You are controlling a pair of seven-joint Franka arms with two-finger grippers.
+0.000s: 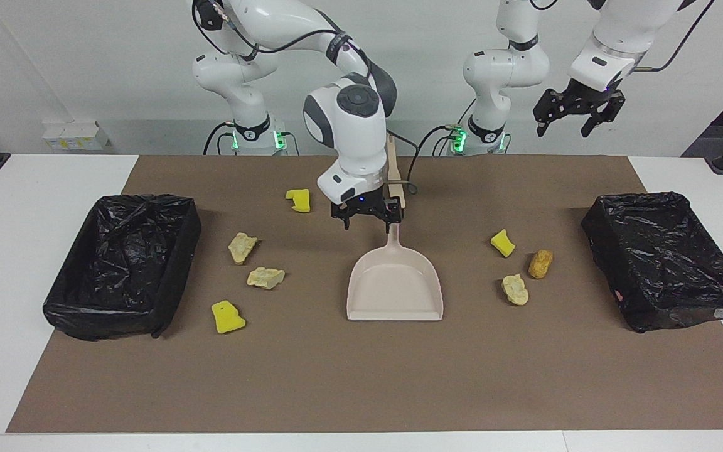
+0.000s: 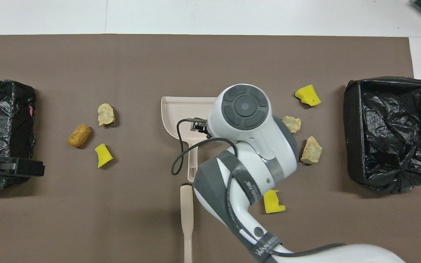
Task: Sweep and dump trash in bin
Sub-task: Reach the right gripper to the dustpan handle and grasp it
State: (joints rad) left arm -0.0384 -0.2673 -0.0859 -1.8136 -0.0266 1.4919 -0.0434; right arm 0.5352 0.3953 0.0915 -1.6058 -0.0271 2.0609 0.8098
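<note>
Brown mat (image 1: 361, 376) covers a white table. Close to the robots, the left gripper (image 1: 578, 122) hangs high in the air over the mat's edge at the left arm's end. It is well apart from everything else. Its fingers are spread wide and hold nothing. That arm waits.

The brush (image 2: 186, 212) lies flat on the mat, with its head pointing at the dustpan (image 1: 395, 295) handle. The right gripper (image 1: 368, 221) is well above the top end of that handle. Its fingers (image 1: 346, 223) are spread apart and hold nothing. They do not touch the handle. The wide scoop of the dustpan lies farther out than the fingers.

All the trash lies on the mat, on both sides of these fingers. Near them, toward the right arm's end, sits a yellow bit (image 1: 299, 199). Farther out on that side are a beige lump (image 1: 242, 247), then a beige chunk (image 1: 266, 277), and farthest a yellow block (image 1: 227, 317). One bin (image 1: 179, 251), lined in black, stands at that end of the mat.

Toward the left arm's end, well apart from the fingers, sit a yellow wedge (image 1: 503, 243), a beige crumb and, farthest out, an orange-brown lump. The other bin (image 1: 594, 220) stands at that end.
</note>
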